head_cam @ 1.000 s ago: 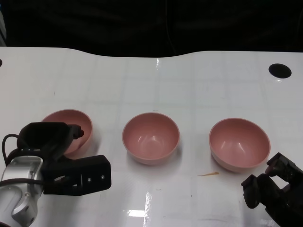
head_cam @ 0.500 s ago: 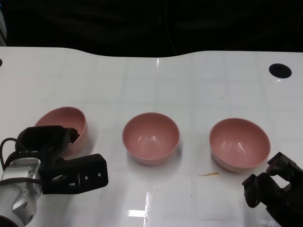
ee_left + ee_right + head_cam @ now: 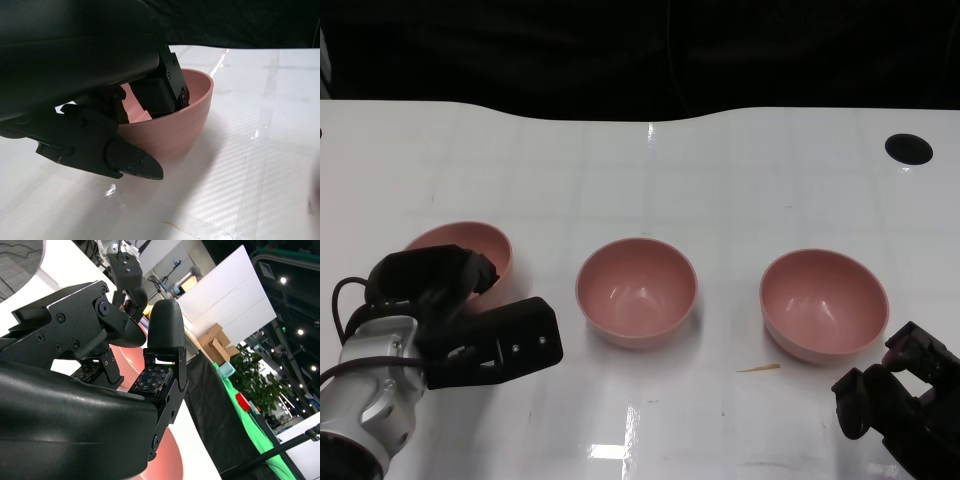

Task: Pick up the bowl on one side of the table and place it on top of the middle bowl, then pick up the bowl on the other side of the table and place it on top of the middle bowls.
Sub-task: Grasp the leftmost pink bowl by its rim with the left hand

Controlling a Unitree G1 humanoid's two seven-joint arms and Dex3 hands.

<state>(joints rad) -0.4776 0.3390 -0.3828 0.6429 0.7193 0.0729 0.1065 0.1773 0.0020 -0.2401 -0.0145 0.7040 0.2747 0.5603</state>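
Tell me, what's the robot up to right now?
Left hand closing on left pink bowl, fingers inside rim. Right hand idle, holding nothing. Middle bowl waiting, path clear.

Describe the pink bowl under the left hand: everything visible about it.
The left bowl is plain pink, smooth and matte like plastic, round with a thin rim and deep curved wall. It looks tipped, its rim not level with the white table. The left hand is closing on it at the near rim, dark fingers inside and another outside the wall. It is apart from the middle bowl.
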